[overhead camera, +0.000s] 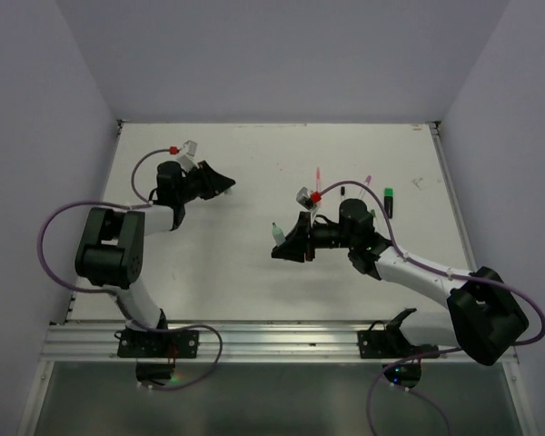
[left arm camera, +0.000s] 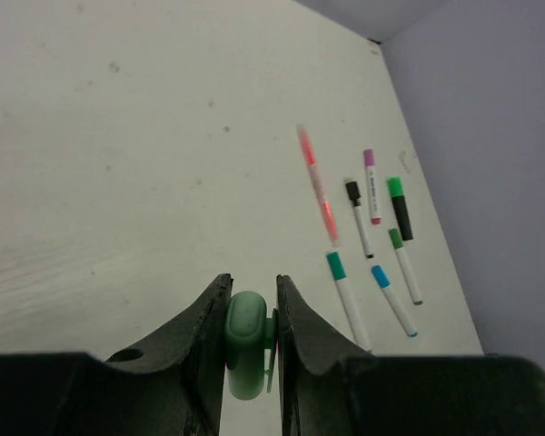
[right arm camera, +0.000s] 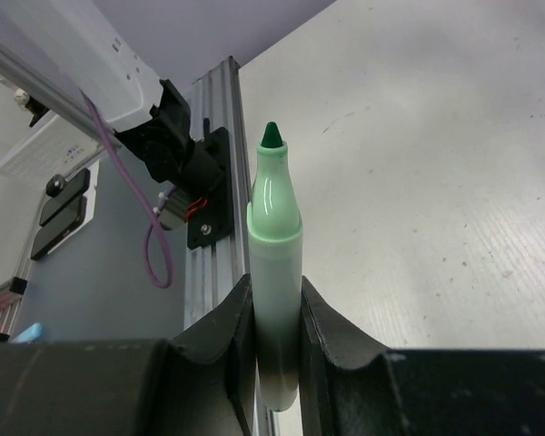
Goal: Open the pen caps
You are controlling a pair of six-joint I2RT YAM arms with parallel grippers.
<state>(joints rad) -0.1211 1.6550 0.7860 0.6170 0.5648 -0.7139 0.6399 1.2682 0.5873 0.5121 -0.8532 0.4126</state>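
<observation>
Left gripper (left arm camera: 252, 289): jaws nearly closed, clamping a pale green pen cap (left arm camera: 246, 341), which is off its pen.
Right gripper (right arm camera: 277, 295): jaws narrow, gripping the uncapped pale green highlighter (right arm camera: 274, 227), dark green tip exposed.
Beyond: capped pens (left arm camera: 371, 186) grouped on the white table (left arm camera: 118, 136).

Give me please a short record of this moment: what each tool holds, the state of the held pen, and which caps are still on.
left tool: shut on the pale green cap, which is off its pen
right tool: shut on the pale green pen, held by its barrel
pen tip: dark green, bare
caps still on, pens lying on the table: teal cap, blue cap, dark green cap, black cap, magenta cap, bright green cap
pink pen: on the table, cap unclear
</observation>
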